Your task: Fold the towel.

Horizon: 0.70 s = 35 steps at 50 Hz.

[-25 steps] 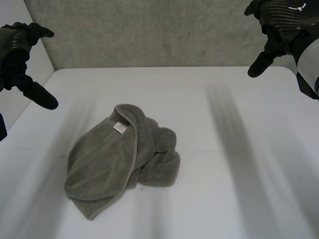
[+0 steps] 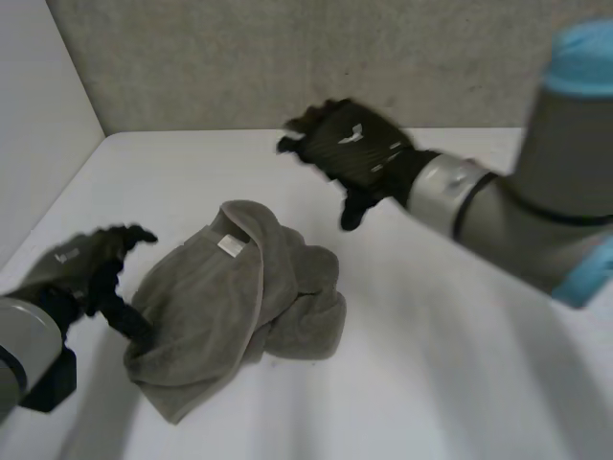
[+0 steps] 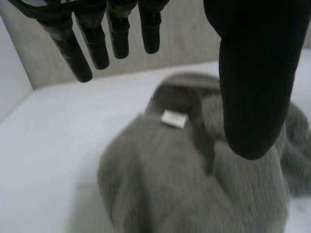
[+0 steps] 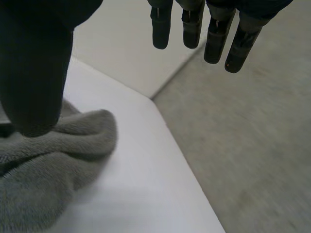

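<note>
**One crumpled towel, two open hands brought in beside it**

One grey towel (image 2: 239,307) is seen, bunched in a loose heap left of the middle of the white table (image 2: 460,364). One small white label (image 2: 230,245) is shown on its far upper fold. Two black hands are counted. The left hand (image 2: 81,268) is held low, just beside the towel's left edge. Its fingers are straight and parted from the thumb, and nothing is gripped; contact with the cloth cannot be told. The right hand (image 2: 350,149) is held over the table past the towel's far side, with fingers spread wide of the thumb and nothing held. A grey wall (image 2: 239,67) is set behind the table. Compared with half a second ago, both hands have been moved in from the upper corners, while the towel is left in the same place
</note>
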{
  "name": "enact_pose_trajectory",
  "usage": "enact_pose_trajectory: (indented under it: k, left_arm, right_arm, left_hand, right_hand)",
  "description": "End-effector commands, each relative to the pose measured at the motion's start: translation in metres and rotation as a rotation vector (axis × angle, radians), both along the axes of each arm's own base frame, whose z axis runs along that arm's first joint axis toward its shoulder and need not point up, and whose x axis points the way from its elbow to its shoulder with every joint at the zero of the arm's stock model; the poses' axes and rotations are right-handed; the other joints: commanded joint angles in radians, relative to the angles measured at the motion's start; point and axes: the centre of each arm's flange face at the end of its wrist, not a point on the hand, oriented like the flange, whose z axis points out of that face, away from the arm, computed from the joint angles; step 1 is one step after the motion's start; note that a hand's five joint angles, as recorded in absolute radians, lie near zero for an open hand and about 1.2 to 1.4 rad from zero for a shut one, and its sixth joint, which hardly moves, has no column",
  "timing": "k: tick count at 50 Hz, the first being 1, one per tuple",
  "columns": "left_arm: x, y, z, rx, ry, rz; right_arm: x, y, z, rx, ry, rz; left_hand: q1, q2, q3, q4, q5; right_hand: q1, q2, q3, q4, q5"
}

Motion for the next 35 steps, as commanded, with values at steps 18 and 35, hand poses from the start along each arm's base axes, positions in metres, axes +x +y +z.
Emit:
enact_pose_trajectory:
  k: [18,35]
  left_arm:
    - [-0.018,-0.012,-0.105,0.26,-0.052,-0.086]
    - [-0.056,-0.098,0.064,-0.551,0.026,-0.057]
  right_arm:
    - [0.088,-0.005,-0.131,-0.166,0.123,0.169]
    - [0.068,-0.066,0.02,-0.487,-0.201,-0.462]
  left_hand:
    - [0.16,0.159,0.158,0.159,0.158]
    - [1.123,1.122,1.122,1.122,1.122]
  right_hand:
    - [0.452,0.426,0.444,0.425,0.411]
    - [1.189,1.163,1.181,1.162,1.148]
